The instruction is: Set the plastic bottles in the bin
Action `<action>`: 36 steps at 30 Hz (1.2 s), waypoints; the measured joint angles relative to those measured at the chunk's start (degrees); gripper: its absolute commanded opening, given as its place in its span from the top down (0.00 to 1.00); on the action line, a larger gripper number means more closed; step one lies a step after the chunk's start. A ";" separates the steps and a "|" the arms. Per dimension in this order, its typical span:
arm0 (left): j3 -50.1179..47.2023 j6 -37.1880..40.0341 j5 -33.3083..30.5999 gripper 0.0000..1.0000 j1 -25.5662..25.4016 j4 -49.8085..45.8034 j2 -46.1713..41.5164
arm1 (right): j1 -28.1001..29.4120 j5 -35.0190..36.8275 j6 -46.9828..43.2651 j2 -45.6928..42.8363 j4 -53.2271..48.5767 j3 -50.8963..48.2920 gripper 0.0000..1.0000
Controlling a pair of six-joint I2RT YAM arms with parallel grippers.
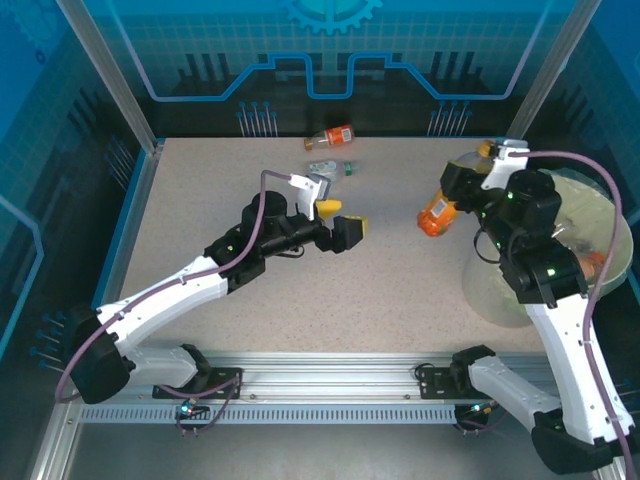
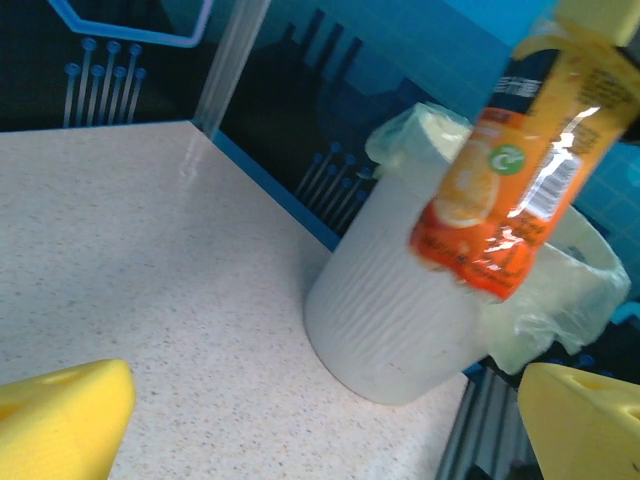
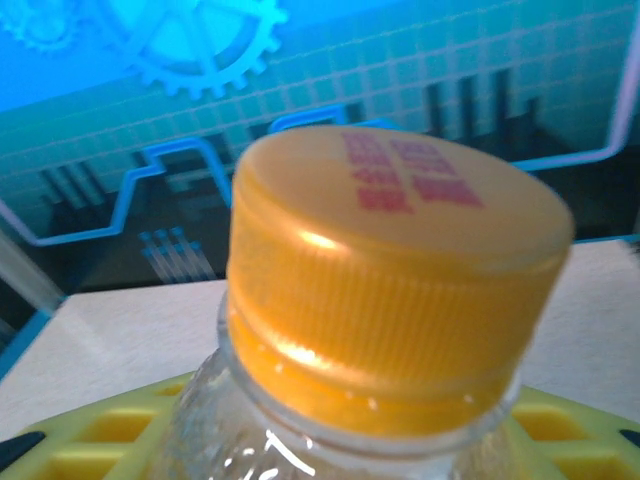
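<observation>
From above, the left gripper point(image 1: 342, 217) sits high over the middle of the speckled table point(image 1: 400, 300), and its yellow fingers are spread wide with nothing in them. The right gripper point(image 1: 478, 165) pinches an orange drink bottle point(image 1: 437, 214) near its top and holds it up in the air, just beside the bin point(image 1: 598, 215) at the right side. Two more bottles lie by the far edge: one with an orange label point(image 1: 331, 137) and a clear one point(image 1: 330, 167) near it, but their labels are too small to read. In the left wrist view, the yellow fingers point(image 2: 60, 420) stand far apart at the bottom corners. The orange drink bottle point(image 2: 510, 190) hangs in front of the pale bin point(image 2: 385, 320) with its plastic bag. The label shows a picture of an orange, a round green mark and a white barcode; the words on it are too blurry to read. In the right wrist view, the bottle's yellow-orange cap point(image 3: 390, 270) is very close, with red writing on top that is also too blurry to read.
</observation>
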 measured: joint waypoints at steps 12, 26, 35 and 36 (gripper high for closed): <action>-0.74 0.00 -6.16 0.01 0.02 -0.04 0.00 | -20.00 9.57 -10.43 2.56 -11.45 16.79 0.62; -0.72 1.03 -9.18 0.01 0.02 -1.16 0.02 | -33.99 9.40 -12.11 18.67 -35.26 24.20 0.59; 0.37 1.07 -9.84 0.01 0.02 -2.95 0.42 | -42.53 7.78 -13.09 26.97 -41.72 25.38 0.45; 0.50 1.07 -10.01 0.01 0.02 -3.23 0.44 | -43.25 7.58 -13.07 28.04 -42.49 25.86 0.38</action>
